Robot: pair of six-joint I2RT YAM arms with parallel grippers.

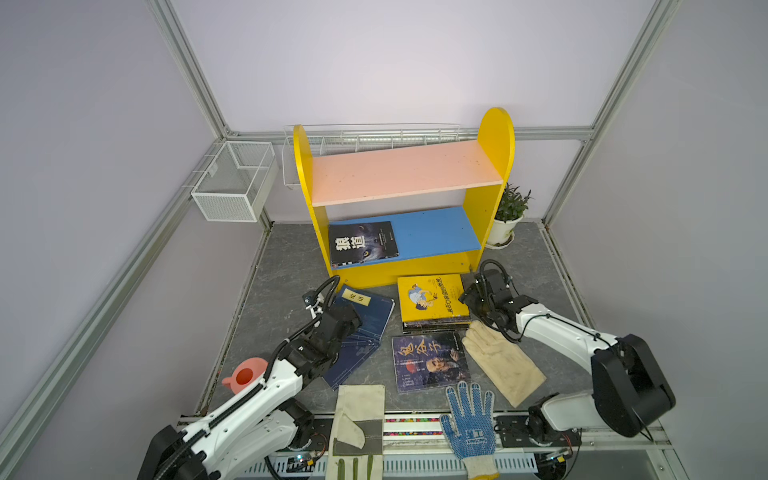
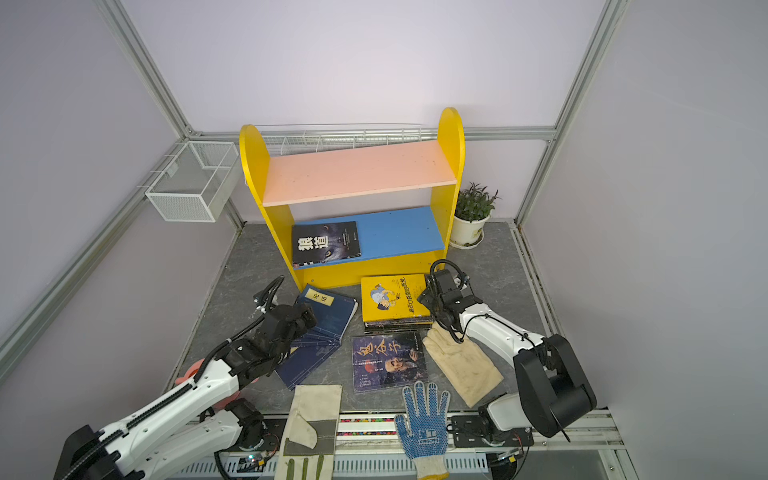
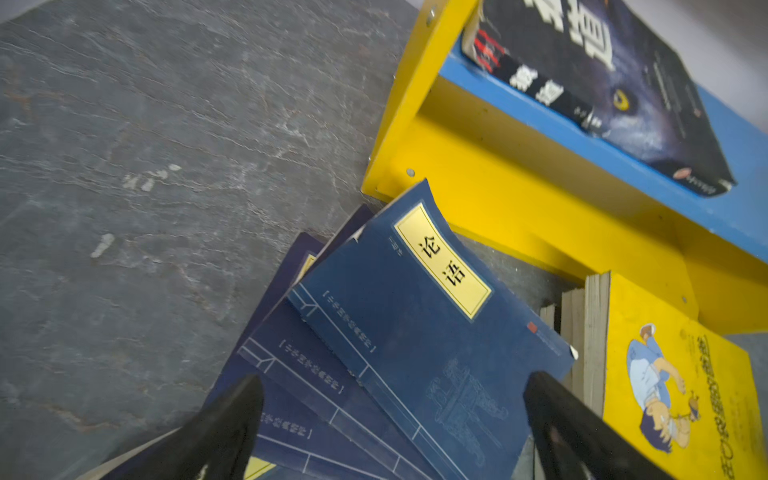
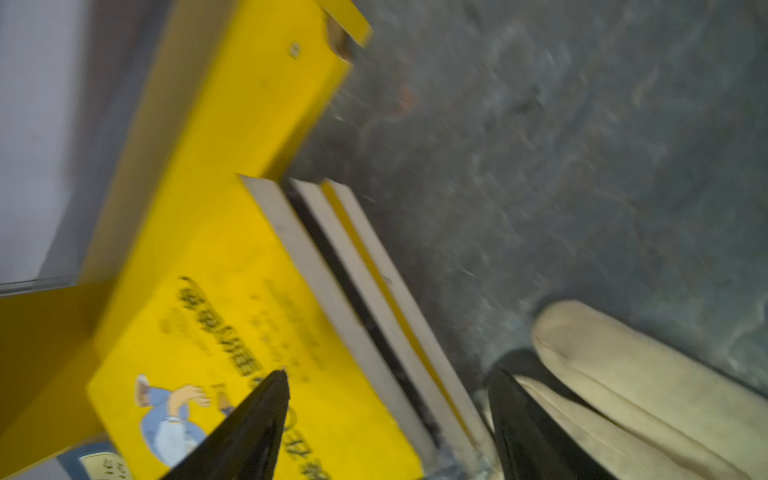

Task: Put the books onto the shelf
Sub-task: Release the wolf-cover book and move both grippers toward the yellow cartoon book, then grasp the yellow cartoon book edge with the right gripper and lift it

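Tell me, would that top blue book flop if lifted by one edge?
Probably floppy: the blue book looks thin, and its corners are dog-eared. Likely light, being that slim. It may slide when pushed, since it lies loosely on a fanned pile of similar books.

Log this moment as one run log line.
shelf: black book on blue board | left gripper: open over navy books | right gripper: open at yellow book

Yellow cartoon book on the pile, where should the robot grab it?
I'd pinch the yellow cartoon book by its page edge, coming from the right, where the open right gripper is. It lies flat atop a stack, and a dark gap shows beneath that edge.
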